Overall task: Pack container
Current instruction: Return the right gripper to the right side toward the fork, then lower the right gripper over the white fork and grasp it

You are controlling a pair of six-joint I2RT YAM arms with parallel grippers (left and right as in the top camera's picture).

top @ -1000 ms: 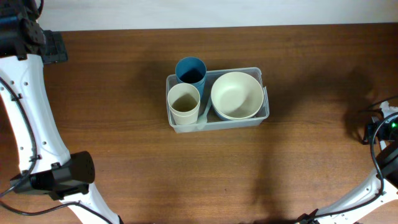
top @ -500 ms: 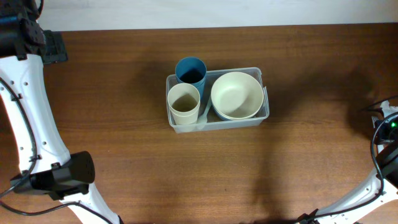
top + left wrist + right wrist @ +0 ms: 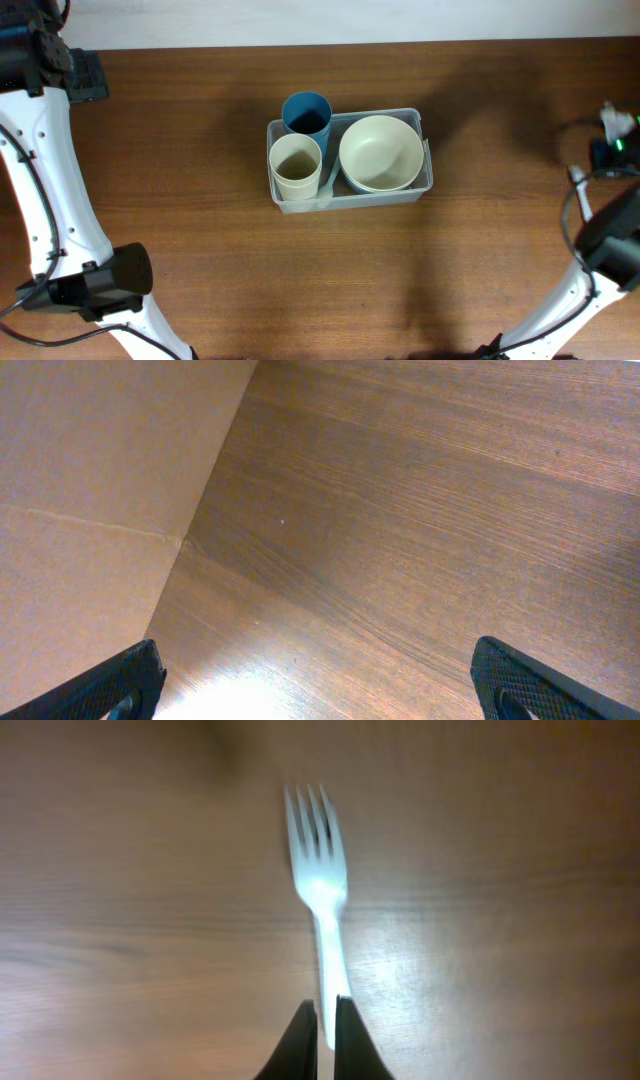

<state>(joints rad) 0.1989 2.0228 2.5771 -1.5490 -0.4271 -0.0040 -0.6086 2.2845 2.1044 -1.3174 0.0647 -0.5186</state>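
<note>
This is a robotics lab test station rather than a lived-in room. The left white robot arm (image 3: 50,180) and the right white robot arm (image 3: 570,305), both with black joint housings and trailing cables, flank a bare dark brown wood-grain tabletop (image 3: 200,250) backed by a plain pale wall (image 3: 350,20). The things in view are plain practice props: a clear rectangular plastic container (image 3: 370,198) holding a round cream bowl (image 3: 380,153), a blue cup (image 3: 306,113) and a cream cup (image 3: 295,165) — plus a white plastic fork (image 3: 318,860).

The left arm (image 3: 50,185) and right arm (image 3: 555,315) have white links, black joints and thin cables. The left gripper (image 3: 315,660) has black knurled fingers (image 3: 525,680).
</note>
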